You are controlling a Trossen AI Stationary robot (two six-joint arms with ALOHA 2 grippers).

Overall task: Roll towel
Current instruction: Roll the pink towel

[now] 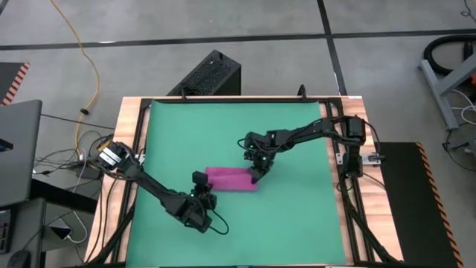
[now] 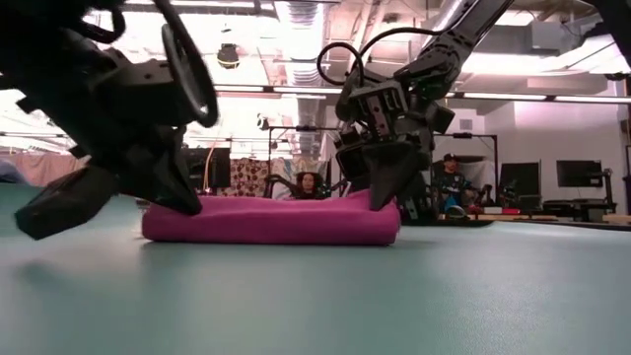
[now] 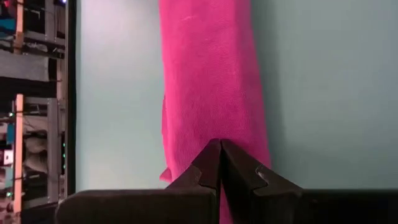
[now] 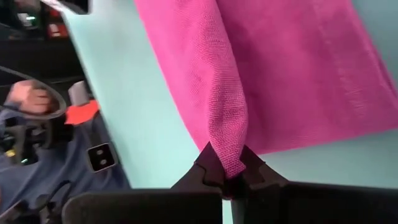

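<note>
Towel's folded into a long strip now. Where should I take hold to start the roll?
Judging by its pose, grip a short end of the towel, pinching the top layer from above. The strip lies flat on the mat, so rolling along its length looks easiest. The right end effector already pinches a fold at one end.

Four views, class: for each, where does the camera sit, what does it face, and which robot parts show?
High: overhead, facing down; both arms, green mat.
Low: table level, facing the room; both grippers at the towel.
Left wrist: the shut left gripper at the towel.
Right wrist: right gripper pinching towel.
Shared: all four show the towel.
</note>
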